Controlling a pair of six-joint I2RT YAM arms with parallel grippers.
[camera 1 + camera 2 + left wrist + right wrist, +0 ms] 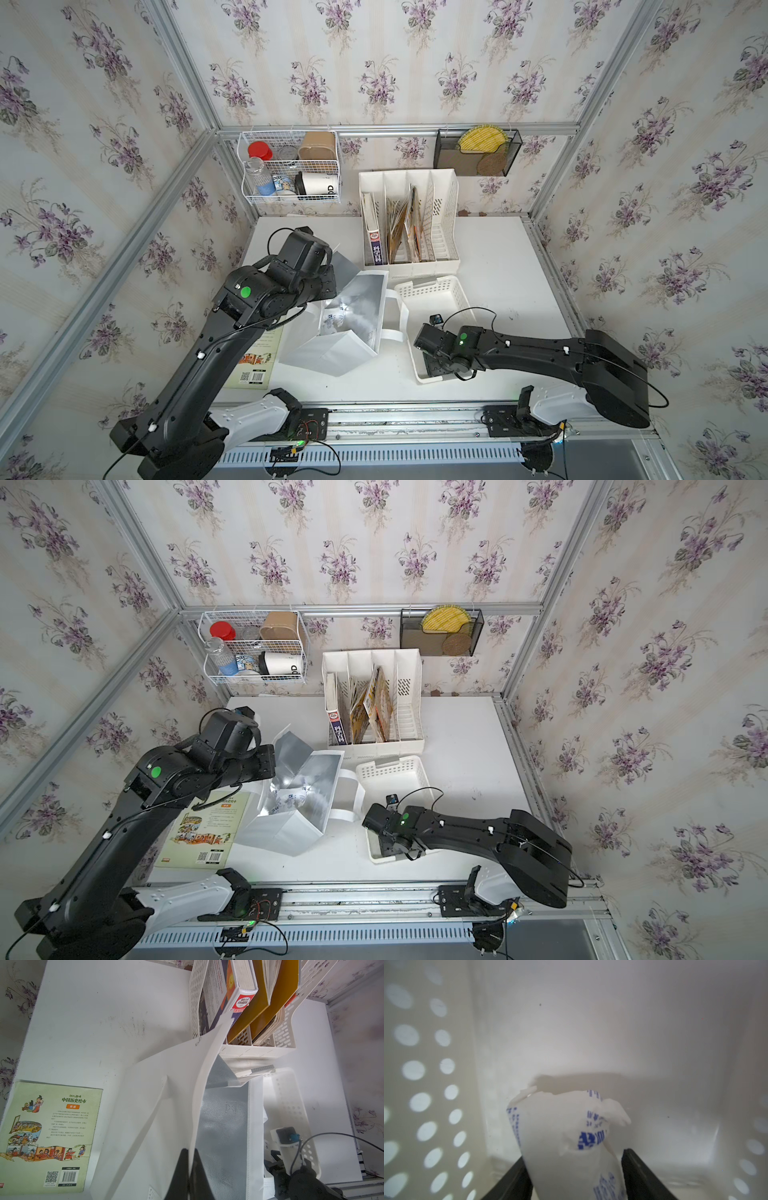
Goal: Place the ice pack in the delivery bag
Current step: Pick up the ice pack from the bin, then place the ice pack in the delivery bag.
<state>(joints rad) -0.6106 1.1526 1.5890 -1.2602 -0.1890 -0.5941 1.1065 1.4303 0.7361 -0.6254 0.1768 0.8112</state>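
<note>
Ice pack: white w/ blue print

Walls: wallpaper on all three sides, purple flower sprays on pale stripes, held in an aluminium frame. Back wall: a horizontal rail carries a white wire basket and a black mesh holder. Work surface: white tabletop, with grey scuff marks in the left wrist view. A white perforated file rack stands on it against the back wall. Front edge: slotted cable duct. Lighting bright and even.
</note>
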